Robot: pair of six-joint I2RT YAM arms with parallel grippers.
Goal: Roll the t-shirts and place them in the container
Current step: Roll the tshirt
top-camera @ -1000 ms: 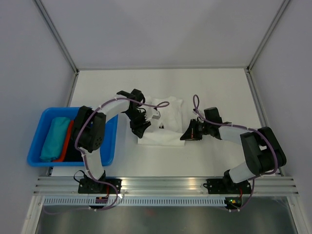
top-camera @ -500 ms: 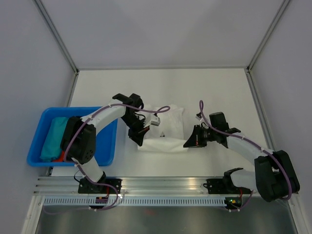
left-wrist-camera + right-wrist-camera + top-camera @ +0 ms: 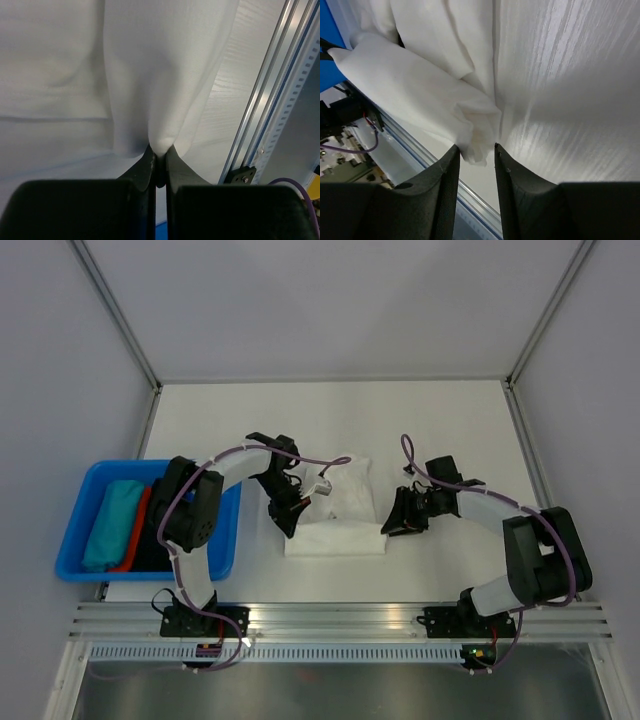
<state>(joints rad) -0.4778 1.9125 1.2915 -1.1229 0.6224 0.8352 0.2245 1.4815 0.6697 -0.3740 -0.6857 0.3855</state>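
From above, the white t-shirt [image 3: 340,502] lies in the middle of the table [image 3: 450,430], its near edge turned up into a thick roll. The left gripper [image 3: 288,517] is at the roll's left end and the right gripper [image 3: 393,521] at its right end. Off to the left stands a blue bin [image 3: 140,574] holding a teal roll [image 3: 112,525] with red cloth [image 3: 137,530] just beside it.

In the left wrist view, the left gripper [image 3: 159,159] is clenched tight on a pinch of the white t-shirt [image 3: 150,75], and the fabric fans out from the fingertips. A metal rail [image 3: 265,110] runs along the table's edge on the right.

In the right wrist view, the right gripper [image 3: 474,152] has its jaws parted. The crumpled end of the white t-shirt [image 3: 420,85] sits in the gap between them, loose rather than squeezed, with the roll stretching away to the left.
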